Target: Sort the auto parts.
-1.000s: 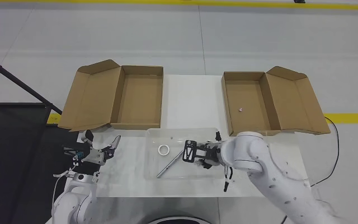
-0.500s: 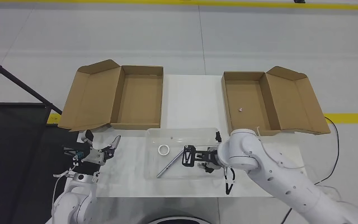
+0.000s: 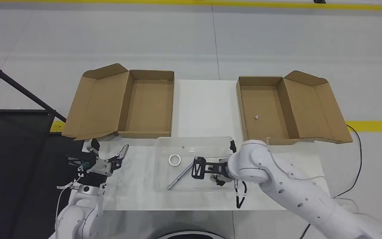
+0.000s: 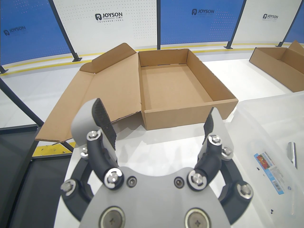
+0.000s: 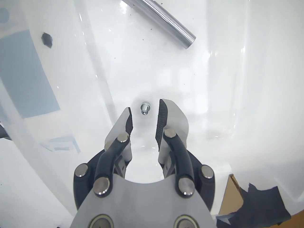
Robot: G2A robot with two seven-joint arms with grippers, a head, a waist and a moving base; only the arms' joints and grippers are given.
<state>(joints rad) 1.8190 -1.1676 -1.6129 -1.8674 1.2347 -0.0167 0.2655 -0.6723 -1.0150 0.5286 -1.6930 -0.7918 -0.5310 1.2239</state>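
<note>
— Where does the top camera look from?
— From high above, straight down on the whole white surface [image 3: 203,107].
— And the wrist cameras?
— The left one sits low behind its hand [image 4: 154,106], facing the open brown cardboard box [image 4: 175,84] some way off. The right one hangs close over the clear plastic tray [image 5: 225,72], which the top view shares.

Bright, even light; soft shadows; glints on the clear bin [image 5: 225,72].

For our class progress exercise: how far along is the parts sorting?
Done: one small part lies in the right cardboard box. In hand: the right gripper, open, brackets a small bolt in the clear bin. Left: that bolt, the metal tube, the white ring.
</note>
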